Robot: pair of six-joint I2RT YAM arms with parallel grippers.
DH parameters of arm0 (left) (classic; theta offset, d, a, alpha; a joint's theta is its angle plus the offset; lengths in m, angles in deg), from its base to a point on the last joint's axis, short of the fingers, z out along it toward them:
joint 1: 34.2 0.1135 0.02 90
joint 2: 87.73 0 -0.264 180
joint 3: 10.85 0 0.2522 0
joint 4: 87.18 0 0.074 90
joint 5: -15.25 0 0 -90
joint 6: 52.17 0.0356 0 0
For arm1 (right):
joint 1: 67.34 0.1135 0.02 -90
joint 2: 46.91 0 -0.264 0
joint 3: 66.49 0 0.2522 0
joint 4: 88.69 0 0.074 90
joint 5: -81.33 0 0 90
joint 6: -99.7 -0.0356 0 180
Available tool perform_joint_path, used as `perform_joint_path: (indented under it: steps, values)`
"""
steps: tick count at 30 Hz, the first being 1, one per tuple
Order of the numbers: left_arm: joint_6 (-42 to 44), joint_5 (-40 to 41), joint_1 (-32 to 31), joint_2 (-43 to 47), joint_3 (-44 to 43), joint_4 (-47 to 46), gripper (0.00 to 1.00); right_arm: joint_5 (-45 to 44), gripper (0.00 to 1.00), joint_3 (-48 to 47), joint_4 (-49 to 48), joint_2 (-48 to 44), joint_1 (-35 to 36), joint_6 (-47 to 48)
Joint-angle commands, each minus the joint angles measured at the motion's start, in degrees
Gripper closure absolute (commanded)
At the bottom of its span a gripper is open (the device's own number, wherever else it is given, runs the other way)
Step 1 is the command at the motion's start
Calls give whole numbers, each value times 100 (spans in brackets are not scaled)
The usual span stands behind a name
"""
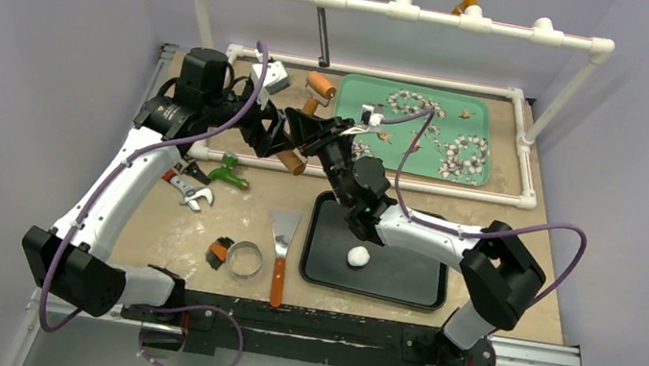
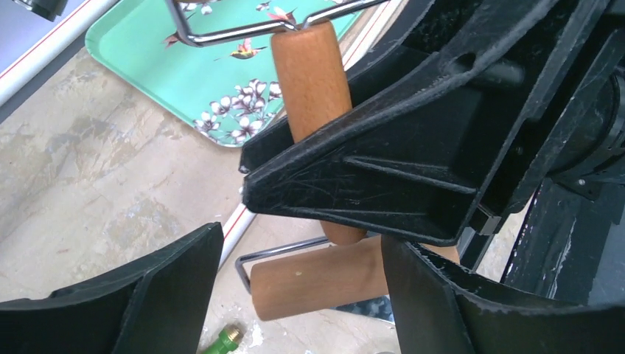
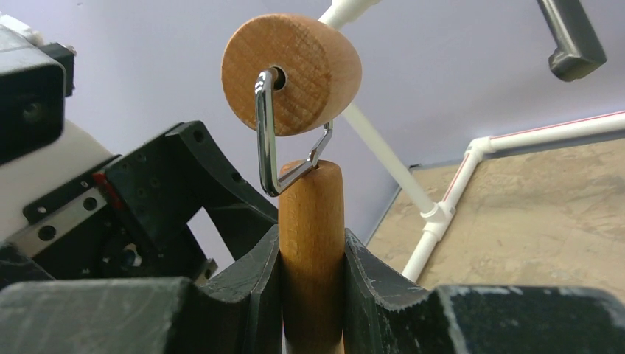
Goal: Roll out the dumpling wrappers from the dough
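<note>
The white dough ball (image 1: 357, 257) lies on the black tray (image 1: 402, 287). No dumpling wrappers show in any view. My right gripper (image 3: 311, 243) is shut on the wooden handle (image 3: 311, 221) of a double-ended roller and holds it up off the table. One drum (image 3: 291, 74) points up and the other drum (image 2: 324, 276) hangs at the lower end. My left gripper (image 2: 302, 251) is open, with that lower drum passing behind its right finger. There is a gap on the left side. In the top view both grippers meet near the roller (image 1: 290, 160).
A green flowered tray (image 1: 412, 153) sits at the back inside a white pipe frame (image 1: 395, 9). A metal scraper (image 1: 281, 254), a ring cutter (image 1: 243, 258), a wrench (image 1: 188, 190) and a green fitting (image 1: 230, 174) lie left of the black tray.
</note>
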Motion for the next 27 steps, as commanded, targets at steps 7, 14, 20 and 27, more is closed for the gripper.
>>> perform_joint_path:
  steps: [7, 14, 20, 27]
  values:
    - [-343, 35, -108, 24, 317, -900, 21, 281, 100, -454, -571, 220, 98, -1151]
    - [-794, -550, -142, -232, 275, -1074, 14, 372, 100, -472, -665, 449, 107, -1519]
    - [-820, -776, -153, -196, 673, -1428, 45, 455, 100, -435, -790, 394, 123, -1461]
    - [-554, -986, -179, -168, 526, -1209, 85, 512, 100, -400, -823, 379, 124, -1332]
